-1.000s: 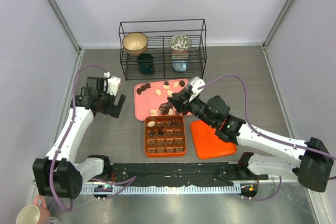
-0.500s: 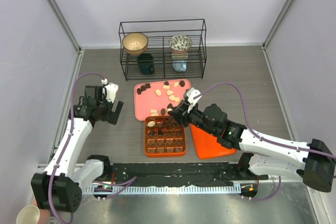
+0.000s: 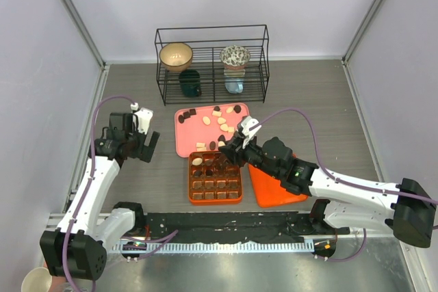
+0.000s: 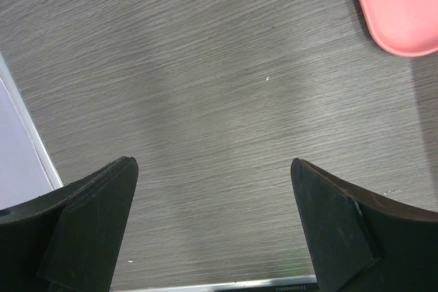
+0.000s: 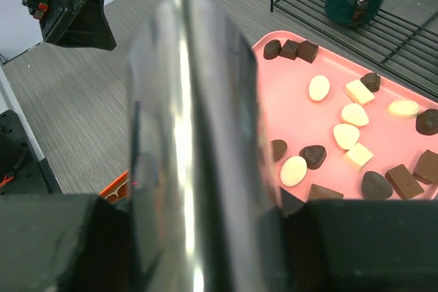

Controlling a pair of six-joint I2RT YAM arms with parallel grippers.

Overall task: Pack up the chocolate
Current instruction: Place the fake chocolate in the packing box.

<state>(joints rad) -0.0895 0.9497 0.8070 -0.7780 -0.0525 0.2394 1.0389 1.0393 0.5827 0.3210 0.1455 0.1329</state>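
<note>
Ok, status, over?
Left gripper open above grey table. Right gripper shut on shiny metal tool over orange gridded box. Brown and cream chocolate pieces on pink tray, some boxed. Nothing blocking.

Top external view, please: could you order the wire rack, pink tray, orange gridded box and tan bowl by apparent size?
1. wire rack
2. pink tray, partly hidden by the right arm
3. orange gridded box
4. tan bowl
</note>
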